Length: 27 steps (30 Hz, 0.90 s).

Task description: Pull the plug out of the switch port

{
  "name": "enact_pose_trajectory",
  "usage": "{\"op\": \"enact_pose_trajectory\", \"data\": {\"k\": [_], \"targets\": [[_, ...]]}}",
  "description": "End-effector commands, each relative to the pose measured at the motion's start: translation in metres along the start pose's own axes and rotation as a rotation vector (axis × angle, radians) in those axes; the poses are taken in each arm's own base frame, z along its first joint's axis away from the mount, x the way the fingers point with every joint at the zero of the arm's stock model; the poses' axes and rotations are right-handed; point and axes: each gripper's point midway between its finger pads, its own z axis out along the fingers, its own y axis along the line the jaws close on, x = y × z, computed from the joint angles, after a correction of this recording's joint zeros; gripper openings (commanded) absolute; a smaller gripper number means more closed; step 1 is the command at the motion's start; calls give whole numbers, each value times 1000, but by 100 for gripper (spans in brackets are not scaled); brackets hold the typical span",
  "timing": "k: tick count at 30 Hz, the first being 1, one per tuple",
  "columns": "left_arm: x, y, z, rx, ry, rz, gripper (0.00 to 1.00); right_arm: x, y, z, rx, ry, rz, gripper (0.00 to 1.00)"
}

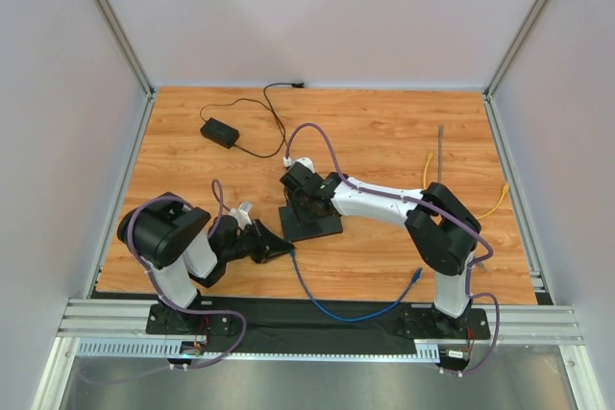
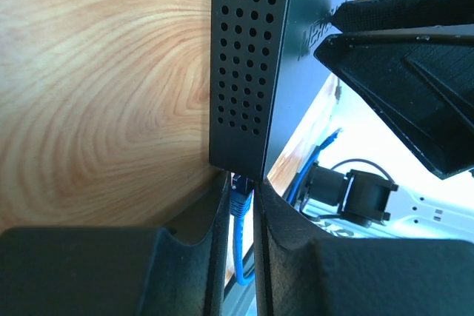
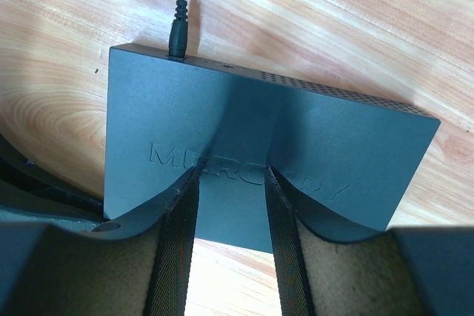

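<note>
— What sat on your left?
— Grainy wooden tabletop [image 2: 96, 94]. My left jaws were narrow, pinched on the blue plug [image 2: 241, 199]. It sat in the end of the switch [image 2: 241, 57], a flat matte-black box with a perforated side.
— And on the right?
— My right jaws stood partly apart, gripping nothing. Their ribbed pads [image 3: 174, 257] pressed on the switch's embossed top. A round black cord [image 3: 178, 5] entered its far edge.

Left end effector [image 2: 241, 192] seemingly clamped, right one [image 3: 230, 177] parted.
</note>
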Motion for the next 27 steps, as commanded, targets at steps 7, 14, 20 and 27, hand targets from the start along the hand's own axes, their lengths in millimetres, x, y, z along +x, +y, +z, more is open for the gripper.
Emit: {"op": "enact_pose_trajectory", "data": {"k": [7, 14, 20, 27], "targets": [[28, 80, -23, -247, 4, -77, 0, 81, 0, 28, -9, 273, -14, 42], [22, 74, -29, -256, -44, -34, 0, 79, -1, 28, -5, 271, -8, 42], [25, 82, -39, -314, -46, -35, 0, 78, 0, 29, -5, 274, -10, 42], [27, 70, -40, -283, -49, -29, 0, 79, 0, 31, -3, 279, -9, 42]]}}
